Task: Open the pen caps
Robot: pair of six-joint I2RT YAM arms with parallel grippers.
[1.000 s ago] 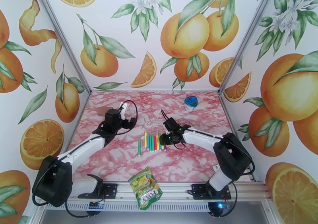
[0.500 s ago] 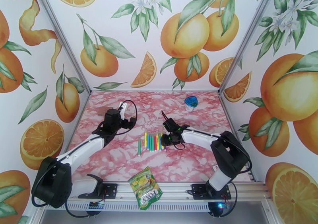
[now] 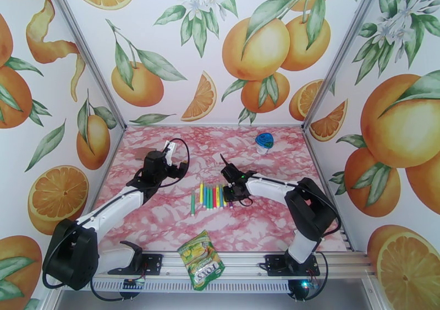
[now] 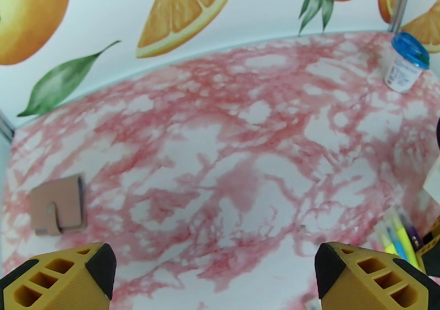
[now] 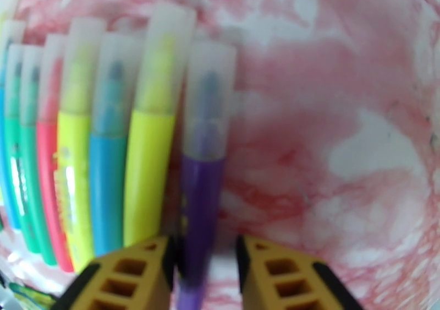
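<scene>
Starting out, you have none opened: the pen caps (image 5: 159, 58) all sit on their pens, rowed mid-surface (image 3: 264, 223). Your right hand (image 5: 204, 250) straddles the purple pen (image 5: 201, 206), fingers apart, not yet clamped. Your left hand (image 4: 214, 283) hangs wide open. The blue-lidded container (image 3: 264, 142), far right, is closed, its contents hidden.

blue-lidded container (image 3: 264, 142): far right | snack packet (image 3: 202, 259): near edge
</scene>
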